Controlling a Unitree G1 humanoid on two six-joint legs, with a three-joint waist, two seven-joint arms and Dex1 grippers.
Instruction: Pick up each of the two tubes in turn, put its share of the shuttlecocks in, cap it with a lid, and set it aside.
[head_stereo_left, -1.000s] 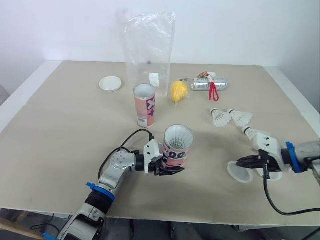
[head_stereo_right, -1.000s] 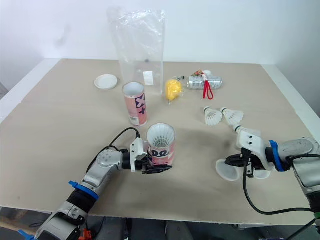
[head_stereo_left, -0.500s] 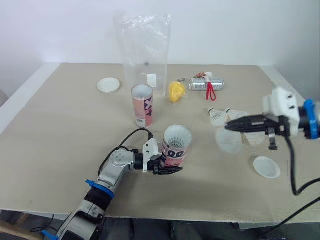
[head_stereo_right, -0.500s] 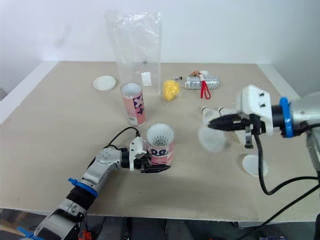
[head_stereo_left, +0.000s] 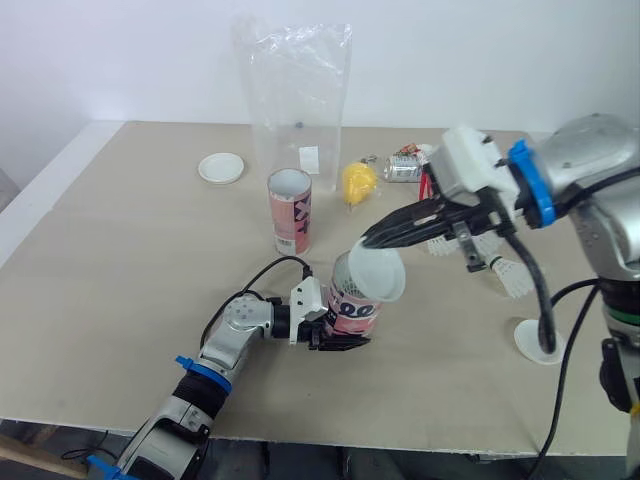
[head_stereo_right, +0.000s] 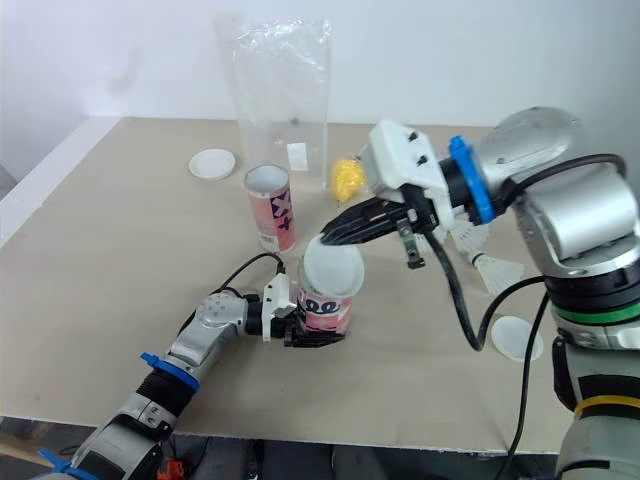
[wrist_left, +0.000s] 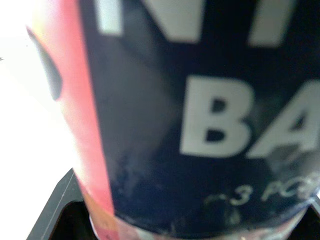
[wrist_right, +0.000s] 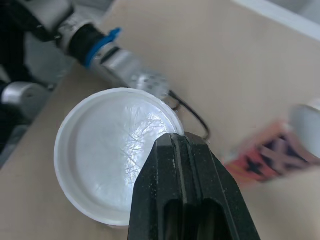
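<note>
Near front edge of beige table (head_stereo_left: 120, 250): pink-and-black cardboard tube (head_stereo_left: 352, 312), clamped at its base between the fingers of left gripper (head_stereo_left: 336, 338). Over its open mouth: round translucent white plastic lid (head_stereo_left: 378, 272), tilted, rim pinched tight in right gripper (head_stereo_left: 370, 240).

Tabletop (head_stereo_left: 130, 250): beige, flat surface with a pale border.

Far side:
- White lid (head_stereo_left: 221, 167), lying flat towards the left.
- Clear plastic bag (head_stereo_left: 298, 100), standing upright.
- Yellow item (head_stereo_left: 358, 182), just beside the bag.
- Silver can (head_stereo_left: 405, 168), lying on its side further right.

Middle: pink tube (head_stereo_left: 289, 210), upright, mouth open, in front of the bag.

Right side: shuttlecock (head_stereo_left: 510, 278), lying on its side. Second lid (head_stereo_left: 540, 340), flat near the front edge.

Front centre: second tube (head_stereo_left: 352, 310), upright. Whether its base rests on the surface cannot be told.
</note>
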